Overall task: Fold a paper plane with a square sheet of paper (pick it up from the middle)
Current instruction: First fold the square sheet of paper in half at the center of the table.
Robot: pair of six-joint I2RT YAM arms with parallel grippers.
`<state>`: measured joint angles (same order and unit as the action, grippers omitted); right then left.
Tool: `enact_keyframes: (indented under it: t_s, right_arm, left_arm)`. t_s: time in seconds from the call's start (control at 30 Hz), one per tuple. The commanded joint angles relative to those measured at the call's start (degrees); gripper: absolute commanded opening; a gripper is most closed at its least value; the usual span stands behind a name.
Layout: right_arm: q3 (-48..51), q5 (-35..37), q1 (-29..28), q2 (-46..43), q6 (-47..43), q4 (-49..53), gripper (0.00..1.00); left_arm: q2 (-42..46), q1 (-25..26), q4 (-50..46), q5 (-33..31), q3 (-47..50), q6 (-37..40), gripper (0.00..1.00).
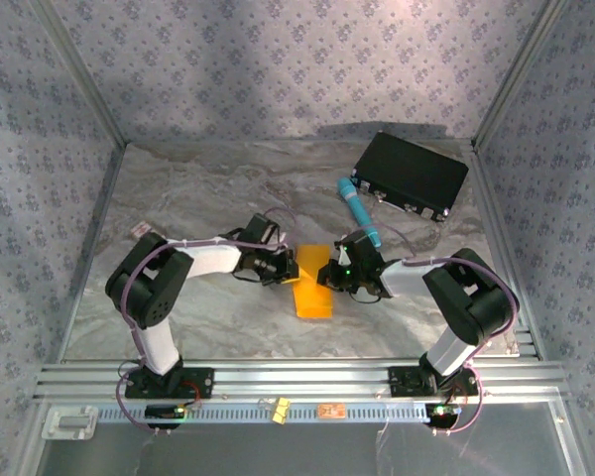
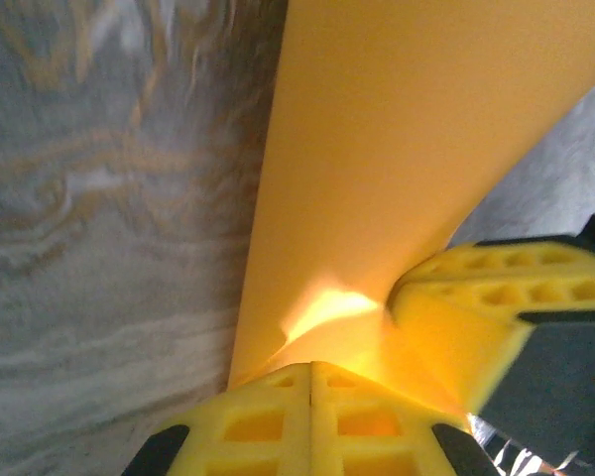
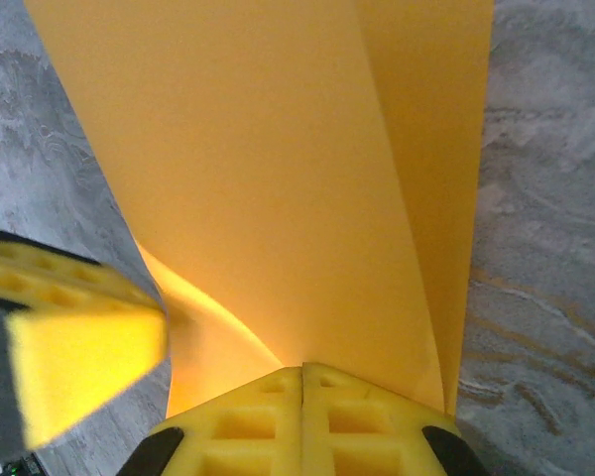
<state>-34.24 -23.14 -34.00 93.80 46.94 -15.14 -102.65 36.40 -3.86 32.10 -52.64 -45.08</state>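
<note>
Both the left gripper [image 1: 278,266] and the right gripper [image 1: 329,272] are clamped fully closed on opposite side edges of the orange sheet of paper [image 1: 314,296], at the middle of the table [image 1: 178,203]. Its pinched edges hide behind yellow fingers [image 2: 268,421]. The wrist views cut off its far end.

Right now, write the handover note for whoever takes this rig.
Left hand: shut on the paper, pinching one edge.
Right hand: shut on the paper from the opposite side.
Paper: between the two hands, near the middle of the table, bent lengthwise into two layers. I cannot tell whether its near end rests on the table.
Done: sheet gripped by both hands, first fold begun.
Left: press the crease, then make the nose and wing folds. There is no plane shape yet.
</note>
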Motion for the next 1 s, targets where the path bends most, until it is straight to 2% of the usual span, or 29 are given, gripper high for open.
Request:
enact_keyframes:
  t_s: [0.0,0.1,0.27,0.43,0.53,0.8,0.97]
  right_arm:
    - [0.3,3.5,-0.4,2.3,-0.6,7.8,0.00]
    - [0.4,3.8,-0.3,2.2,-0.5,7.8,0.00]
    - [0.8,4.0,-0.4,2.0,-0.5,8.2,0.00]
    - [0.9,4.0,-0.3,1.9,-0.9,8.6,0.00]
    - [1.1,4.0,-0.4,1.6,-0.9,8.7,0.00]
    - [0.8,3.9,-0.3,1.8,-1.3,9.2,0.00]
    - [0.6,4.0,0.0,1.9,-1.7,10.0,0.00]
  left_arm:
    - [-1.2,-1.5,1.3,3.4,-2.4,-0.4,0.03]
    - [-3.4,-1.9,2.0,5.4,-3.1,-0.5,0.03]
    - [-4.7,-2.0,1.9,4.7,-2.8,0.4,0.03]
    - [-6.7,-2.4,-2.5,-1.3,-0.9,2.8,0.02]
    - [-6.3,-2.6,-3.0,-2.1,-0.2,3.4,0.03]
    - [-4.3,-3.0,-7.5,0.7,-8.9,5.4,0.06]
    - [-7.4,-3.5,-9.1,2.7,-12.6,7.4,0.07]
